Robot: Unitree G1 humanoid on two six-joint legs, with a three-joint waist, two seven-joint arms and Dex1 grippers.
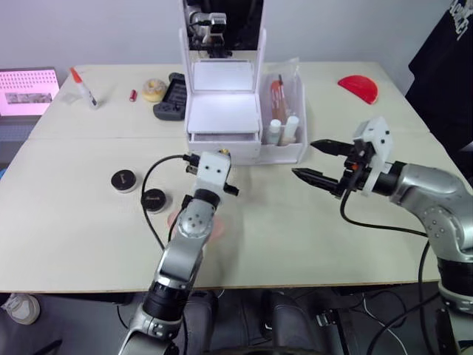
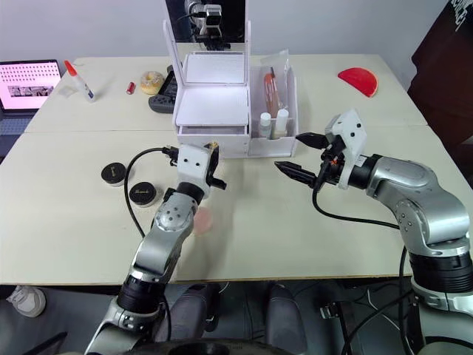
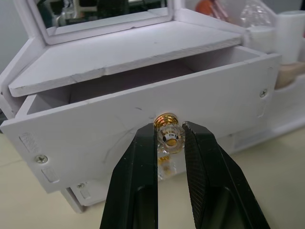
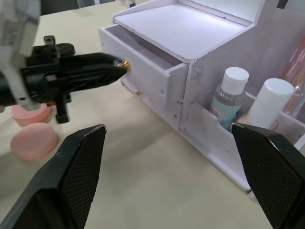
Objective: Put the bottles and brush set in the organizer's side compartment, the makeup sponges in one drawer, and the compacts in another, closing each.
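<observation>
White plastic forms the organizer [image 1: 222, 118], which stands toward the far middle of a pale table [image 1: 310, 237] with its upright mirror [image 1: 222, 26] at the back, facing me. Its upper drawer [image 3: 143, 124] is pulled partly out toward me, and my left gripper [image 3: 169, 138] pinches that drawer's gold knob [image 3: 167, 128] between its two black fingers, reaching straight in at the drawer front.

The side compartment [image 2: 284, 140] is the organizer's right part. In it the two bottles [image 4: 231, 98] stand upright, white caps up, side by side behind the low front wall: the slim clear one on the left, the wider one [image 4: 267, 102] on the right. Behind them the brush set [image 2: 272, 85] stands on end, its long axis nearly vertical and leaning slightly.

My right gripper [image 1: 323, 161] hovers over the table just right of the organizer, fingers spread wide and empty, pointing left toward the side compartment.

The two peach-pink makeup sponges [image 4: 31, 133] lie flat on the table next to each other, under and beside my left arm. The two black compacts [image 2: 113, 173] lie flat, lids up, to the left of that arm, the second [image 2: 142, 194] nearer me.

Along the far left edge sit a glue bottle [image 1: 83, 87] lying at a slant with its red tip pointing away, and a toy donut [image 1: 154, 89].
</observation>
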